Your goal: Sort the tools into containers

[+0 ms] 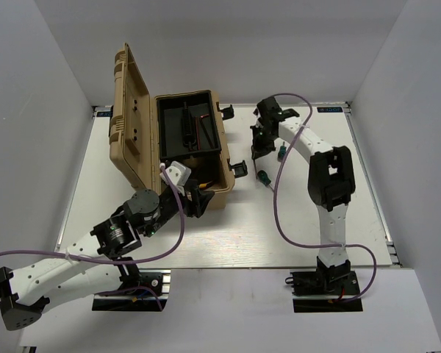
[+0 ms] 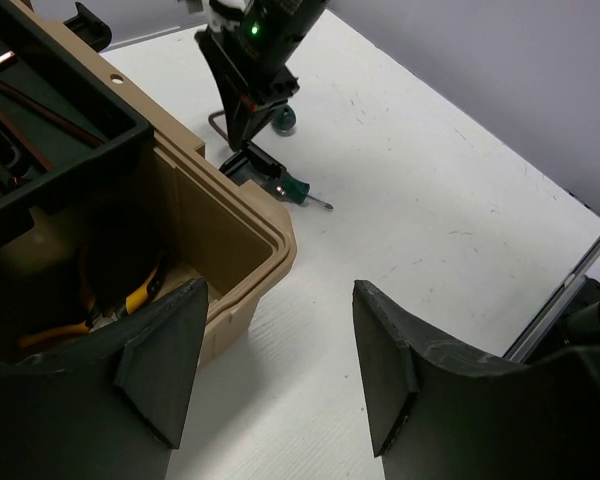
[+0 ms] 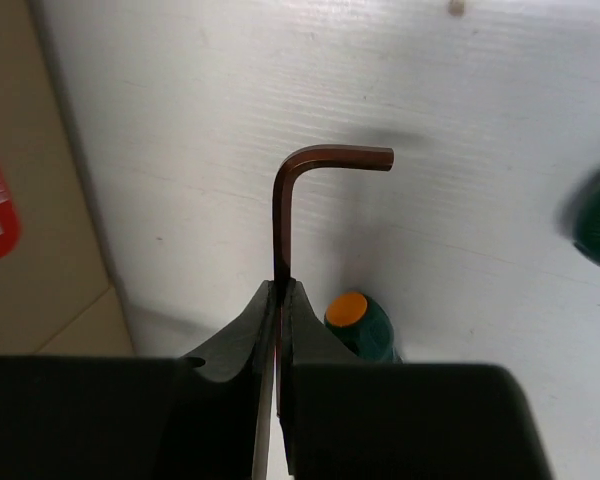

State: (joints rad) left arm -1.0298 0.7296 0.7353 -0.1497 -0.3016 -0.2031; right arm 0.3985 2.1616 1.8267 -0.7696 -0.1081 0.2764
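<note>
White tabletop [image 1: 279, 220] bore two unsorted screwdrivers [image 1: 264, 177]; my right pincer [image 3: 282, 290] clenched one hex key [image 3: 284, 210]; pliers [image 2: 138, 293] and another key [image 2: 40, 100] lay in the toolbox [image 1: 225, 188].

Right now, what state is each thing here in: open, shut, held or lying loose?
toolbox, lid up, open.
left gripper, open and empty.
right gripper, shut on a hex key.
held hex key, pinched by its long leg.
other hex key, lying in the tray.
pliers, inside the toolbox.
near screwdriver, loose on the table.
far screwdriver, on the table, partly hidden.
</note>
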